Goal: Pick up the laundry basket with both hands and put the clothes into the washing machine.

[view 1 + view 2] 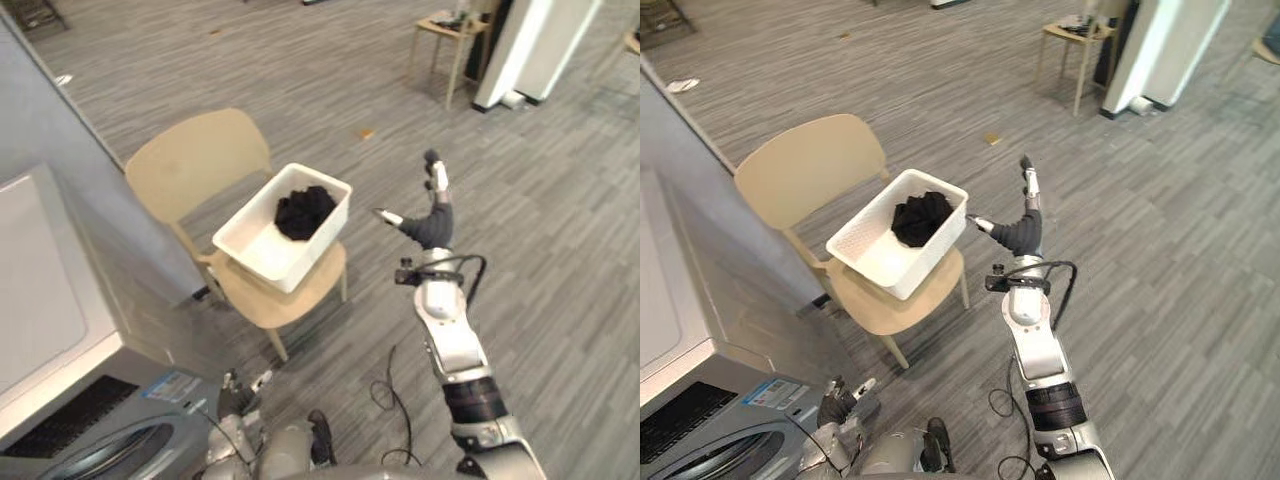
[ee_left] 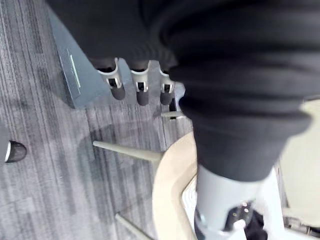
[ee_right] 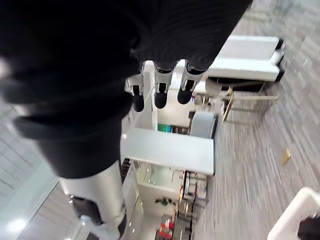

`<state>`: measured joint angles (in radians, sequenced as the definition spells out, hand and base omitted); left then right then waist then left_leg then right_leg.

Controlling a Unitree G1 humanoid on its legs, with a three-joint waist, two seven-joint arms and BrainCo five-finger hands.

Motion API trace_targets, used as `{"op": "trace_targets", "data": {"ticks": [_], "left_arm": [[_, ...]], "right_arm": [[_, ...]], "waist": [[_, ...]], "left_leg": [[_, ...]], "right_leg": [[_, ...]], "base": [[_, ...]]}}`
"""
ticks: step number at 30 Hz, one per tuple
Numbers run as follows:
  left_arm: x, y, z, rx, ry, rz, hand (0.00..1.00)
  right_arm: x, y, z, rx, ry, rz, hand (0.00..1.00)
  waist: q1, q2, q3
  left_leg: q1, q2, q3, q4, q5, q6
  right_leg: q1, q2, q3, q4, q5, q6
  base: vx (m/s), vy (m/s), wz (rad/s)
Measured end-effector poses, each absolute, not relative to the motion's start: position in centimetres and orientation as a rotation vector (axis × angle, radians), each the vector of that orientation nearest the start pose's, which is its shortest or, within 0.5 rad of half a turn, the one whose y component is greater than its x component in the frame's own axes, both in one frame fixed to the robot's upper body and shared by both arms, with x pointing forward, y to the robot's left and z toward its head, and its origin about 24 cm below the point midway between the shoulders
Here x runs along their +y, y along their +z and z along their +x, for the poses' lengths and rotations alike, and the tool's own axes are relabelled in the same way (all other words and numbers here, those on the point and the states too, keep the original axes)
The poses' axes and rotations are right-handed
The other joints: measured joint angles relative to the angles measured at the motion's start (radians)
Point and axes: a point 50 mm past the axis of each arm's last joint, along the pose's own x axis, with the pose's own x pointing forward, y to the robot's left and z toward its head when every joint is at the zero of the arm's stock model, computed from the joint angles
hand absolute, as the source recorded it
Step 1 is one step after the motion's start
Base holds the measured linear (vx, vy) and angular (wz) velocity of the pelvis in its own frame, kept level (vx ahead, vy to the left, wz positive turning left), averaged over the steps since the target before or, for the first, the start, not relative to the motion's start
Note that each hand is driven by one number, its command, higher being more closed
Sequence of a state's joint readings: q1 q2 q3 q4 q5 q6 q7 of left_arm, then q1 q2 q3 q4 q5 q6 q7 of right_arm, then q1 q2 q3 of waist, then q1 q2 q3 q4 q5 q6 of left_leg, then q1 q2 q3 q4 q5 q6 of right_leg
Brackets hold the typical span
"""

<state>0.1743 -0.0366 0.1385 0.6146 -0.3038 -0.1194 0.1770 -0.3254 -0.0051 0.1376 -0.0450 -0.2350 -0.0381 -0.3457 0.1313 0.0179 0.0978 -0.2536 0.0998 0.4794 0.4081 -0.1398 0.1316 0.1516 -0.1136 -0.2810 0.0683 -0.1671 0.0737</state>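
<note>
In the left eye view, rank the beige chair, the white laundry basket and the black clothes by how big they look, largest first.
Largest to smallest:
1. beige chair
2. white laundry basket, on its seat
3. black clothes, heaped inside the basket

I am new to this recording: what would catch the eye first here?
A white laundry basket holding dark clothes sits on a beige chair in the middle of the scene. The right hand hangs open in the air beside the basket, apart from it. The washing machine stands at the lower left.
</note>
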Motion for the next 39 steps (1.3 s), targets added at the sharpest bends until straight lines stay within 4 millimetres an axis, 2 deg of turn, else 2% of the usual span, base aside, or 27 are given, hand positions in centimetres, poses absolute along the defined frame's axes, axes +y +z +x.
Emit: {"op": "trace_targets", "data": {"ticks": [1, 2, 3, 4, 5, 6, 8, 10, 11, 13, 15, 16, 18, 20, 21, 22, 23, 24, 26, 27, 29, 31, 32, 33, 35, 36, 39], "left_arm": [[18.5, -11.5, 14.3, 0.668, 0.492, -0.302, 0.00], [18.7, -11.8, 13.9, 0.680, 0.524, -0.334, 0.00], [18.9, -12.3, 13.3, 0.710, 0.552, -0.350, 0.00], [19.1, -12.6, 12.9, 0.729, 0.566, -0.352, 0.00], [19.3, -13.1, 12.1, 0.775, 0.584, -0.348, 0.00], [19.7, -13.5, 11.5, 0.812, 0.586, -0.327, 0.00], [20.2, -13.7, 11.2, 0.840, 0.578, -0.291, 0.00], [20.4, -13.9, 11.0, 0.856, 0.566, -0.264, 0.00], [20.7, -13.8, 11.0, 0.859, 0.560, -0.241, 0.00], [20.9, -14.0, 10.9, 0.872, 0.553, -0.215, 0.00], [20.8, -14.2, 11.0, 0.889, 0.533, -0.189, 0.00], [20.5, -14.4, 10.8, 0.907, 0.518, -0.177, 0.00], [20.5, -14.6, 10.4, 0.932, 0.496, -0.138, 0.00], [21.1, -14.8, 9.6, 0.955, 0.503, -0.115, 0.00], [21.3, -14.8, 9.5, 0.957, 0.507, -0.109, 0.00], [22.0, -14.8, 9.0, 0.964, 0.517, -0.091, 0.00], [21.9, -15.0, 8.6, 0.986, 0.524, -0.096, 0.00], [21.5, -15.1, 8.5, 0.988, 0.521, -0.108, 0.00], [20.1, -15.4, 8.2, 1.000, 0.497, -0.154, 0.00], [19.9, -15.4, 8.3, 0.996, 0.498, -0.165, 0.00], [20.2, -15.2, 8.5, 0.972, 0.520, -0.178, 0.00], [20.7, -15.0, 9.0, 0.946, 0.558, -0.210, 0.00], [20.9, -14.6, 10.1, 0.906, 0.564, -0.229, 0.00], [20.8, -14.5, 10.5, 0.889, 0.567, -0.247, 0.00], [20.8, -14.4, 10.6, 0.887, 0.561, -0.246, 0.00], [20.8, -14.4, 10.6, 0.887, 0.560, -0.241, 0.00], [21.1, -14.6, 9.6, 0.906, 0.561, -0.227, 0.00]], "right_arm": [[-10.6, 14.4, 29.5, -0.457, -0.146, -0.174, 0.00], [-10.6, 14.2, 29.6, -0.447, -0.142, -0.177, 0.00], [-10.5, 13.4, 29.9, -0.412, -0.133, -0.184, 0.00], [-10.5, 12.9, 30.0, -0.390, -0.128, -0.191, 0.00], [-10.5, 11.9, 30.3, -0.344, -0.123, -0.205, 0.00], [-10.8, 10.9, 30.4, -0.301, -0.125, -0.219, 0.00], [-11.5, 9.9, 30.2, -0.257, -0.141, -0.228, 0.00], [-12.6, 9.0, 29.9, -0.222, -0.164, -0.263, 0.00], [-13.8, 7.9, 29.4, -0.181, -0.200, -0.290, 0.00], [-15.2, 7.1, 28.9, -0.145, -0.232, -0.307, 0.00], [-17.2, 6.3, 28.3, -0.101, -0.292, -0.328, 0.00], [-19.0, 5.7, 27.5, -0.069, -0.353, -0.334, 0.00], [-21.7, 4.8, 25.8, -0.009, -0.458, -0.345, 0.00], [-22.5, 4.7, 25.3, 0.004, -0.496, -0.359, 0.00], [-22.6, 4.8, 25.2, 0.000, -0.499, -0.360, 0.00], [-22.5, 4.9, 25.2, -0.004, -0.499, -0.357, 0.00], [-23.0, 5.0, 25.1, -0.006, -0.506, -0.378, 0.00], [-23.3, 5.1, 25.0, -0.007, -0.508, -0.387, 0.00], [-23.9, 5.2, 25.0, -0.007, -0.521, -0.404, 0.00], [-24.6, 4.7, 24.8, 0.022, -0.533, -0.417, 0.00], [-25.5, 3.9, 24.6, 0.065, -0.549, -0.430, 0.00], [-26.4, 3.3, 24.5, 0.105, -0.575, -0.432, 0.00], [-27.1, 2.9, 24.4, 0.132, -0.594, -0.434, 0.00], [-28.1, 2.6, 24.2, 0.158, -0.615, -0.432, 0.00], [-28.6, 2.4, 24.6, 0.181, -0.622, -0.429, 0.00], [-28.5, 2.6, 25.2, 0.180, -0.616, -0.415, 0.00], [-28.0, 4.2, 26.9, 0.112, -0.602, -0.390, 0.00]], "waist": [[0.004, -0.002, 0.000], [0.017, -0.003, -0.005], [0.020, -0.017, -0.014], [0.019, -0.022, -0.017], [0.016, -0.032, -0.019], [0.007, -0.041, -0.019], [-0.009, -0.048, -0.021], [-0.011, -0.050, -0.021], [-0.020, -0.047, -0.026], [-0.042, -0.045, -0.029], [-0.060, -0.045, -0.029], [-0.065, -0.041, -0.029], [-0.066, -0.034, -0.034], [-0.068, -0.041, -0.038], [-0.068, -0.049, -0.043], [-0.068, -0.080, -0.059], [-0.060, -0.070, -0.074], [-0.060, -0.046, -0.080], [-0.063, -0.006, -0.086], [-0.063, -0.004, -0.085], [-0.062, -0.019, -0.082], [-0.065, -0.045, -0.076], [-0.067, -0.065, -0.061], [-0.067, -0.066, -0.058], [-0.069, -0.059, -0.055], [-0.061, -0.056, -0.049], [-0.060, -0.075, -0.027]], "left_leg": [[0.009, -0.004, -0.001, -0.001, -0.012, -0.003], [0.038, -0.008, -0.014, -0.030, -0.059, -0.026], [0.054, -0.013, -0.018, -0.049, -0.087, -0.036], [0.061, -0.014, -0.022, -0.056, -0.094, -0.038], [0.077, -0.014, -0.035, -0.060, -0.101, -0.045], [0.093, -0.021, -0.066, -0.053, -0.106, -0.045], [0.125, -0.039, -0.120, -0.044, -0.111, -0.034], [0.176, -0.071, -0.183, -0.066, -0.111, -0.033], [0.211, -0.084, -0.240, -0.086, -0.111, -0.033], [0.216, -0.083, -0.298, -0.088, -0.111, -0.034], [0.211, -0.080, -0.373, -0.089, -0.111, -0.041], [0.210, -0.071, -0.420, -0.089, -0.113, -0.054], [0.208, -0.048, -0.490, -0.081, -0.129, -0.091], [0.207, -0.018, -0.538, -0.053, -0.158, -0.141], [0.207, -0.011, -0.550, -0.044, -0.168, -0.159], [0.203, -0.008, -0.575, -0.028, -0.188, -0.194], [0.205, 0.026, -0.608, -0.014, -0.211, -0.231], [0.205, 0.055, -0.624, -0.021, -0.204, -0.247], [0.224, 0.118, -0.679, -0.111, -0.166, -0.298], [0.230, 0.138, -0.716, -0.149, -0.129, -0.319], [0.206, 0.154, -0.757, -0.182, -0.068, -0.331], [0.144, 0.161, -0.713, -0.205, 0.018, -0.309], [0.100, 0.167, -0.608, -0.207, 0.065, -0.271], [0.054, 0.186, -0.452, -0.198, 0.081, -0.243], [0.060, 0.199, -0.305, -0.231, 0.101, -0.254], [0.072, 0.192, -0.313, -0.271, 0.137, -0.293], [0.079, 0.164, -0.311, -0.306, 0.153, -0.287]], "right_leg": [[0.009, -0.001, -0.007, 0.002, 0.007, 0.003], [0.012, 0.002, -0.016, 0.036, 0.007, 0.010], [-0.019, -0.010, -0.015, 0.132, -0.013, 0.042], [-0.050, -0.018, -0.009, 0.209, -0.021, 0.056], [-0.139, -0.046, 0.016, 0.431, -0.027, 0.142], [-0.220, -0.062, 0.053, 0.656, -0.006, 0.202], [-0.281, -0.074, 0.076, 0.865, -0.005, 0.202], [-0.299, -0.107, 0.044, 0.934, -0.026, 0.169], [-0.308, -0.122, 0.011, 0.887, -0.069, 0.088], [-0.330, -0.121, 0.003, 0.772, -0.093, 0.042], [-0.358, -0.117, 0.052, 0.599, -0.096, 0.030], [-0.368, -0.112, 0.105, 0.478, -0.079, 0.017], [-0.378, -0.107, 0.205, 0.304, -0.010, 0.022], [-0.383, -0.099, 0.261, 0.210, 0.076, 0.029], [-0.382, -0.099, 0.258, 0.188, 0.112, 0.026], [-0.375, -0.102, 0.256, 0.164, 0.195, 0.011], [-0.358, -0.078, 0.233, 0.178, 0.149, 0.019], [-0.349, -0.053, 0.214, 0.181, 0.142, 0.019], [-0.349, -0.012, 0.144, 0.225, 0.083, 0.022], [-0.354, -0.008, 0.101, 0.268, 0.037, 0.013], [-0.354, -0.020, 0.028, 0.313, -0.017, 0.009], [-0.342, -0.047, -0.077, 0.302, -0.033, 0.004], [-0.326, -0.062, -0.140, 0.277, -0.026, -0.007], [-0.318, -0.068, -0.195, 0.260, -0.011, -0.031], [-0.306, -0.067, -0.242, 0.250, -0.004, -0.041], [-0.293, -0.066, -0.250, 0.238, 0.001, -0.034], [-0.282, -0.078, -0.250, 0.202, 0.026, -0.004]], "base": [[0.14, 0.087, 0.20], [0.14, 0.120, 0.19], [0.13, 0.118, 0.16], [0.14, 0.115, 0.16], [0.21, 0.088, 0.28], [0.18, 0.068, 0.43], [0.25, 0.025, 0.96], [0.26, -0.011, 1.22], [0.19, -0.043, 1.08], [0.20, -0.092, 1.21], [0.17, -0.141, 1.16], [0.18, -0.211, 1.01], [0.20, -0.295, 0.97], [0.17, -0.343, 0.61], [0.20, -0.471, 0.56], [0.22, -0.627, 0.47], [0.21, -0.593, 0.48], [0.16, -0.474, 0.48], [0.13, -0.365, 0.75], [0.13, -0.392, 0.90], [0.09, -0.361, 1.22], [0.07, -0.287, 1.50], [0.02, -0.137, 1.69], [0.02, -0.113, 1.68], [0.04, -0.022, 1.06], [0.04, 0.061, 0.63], [0.01, 0.090, 0.19]]}}
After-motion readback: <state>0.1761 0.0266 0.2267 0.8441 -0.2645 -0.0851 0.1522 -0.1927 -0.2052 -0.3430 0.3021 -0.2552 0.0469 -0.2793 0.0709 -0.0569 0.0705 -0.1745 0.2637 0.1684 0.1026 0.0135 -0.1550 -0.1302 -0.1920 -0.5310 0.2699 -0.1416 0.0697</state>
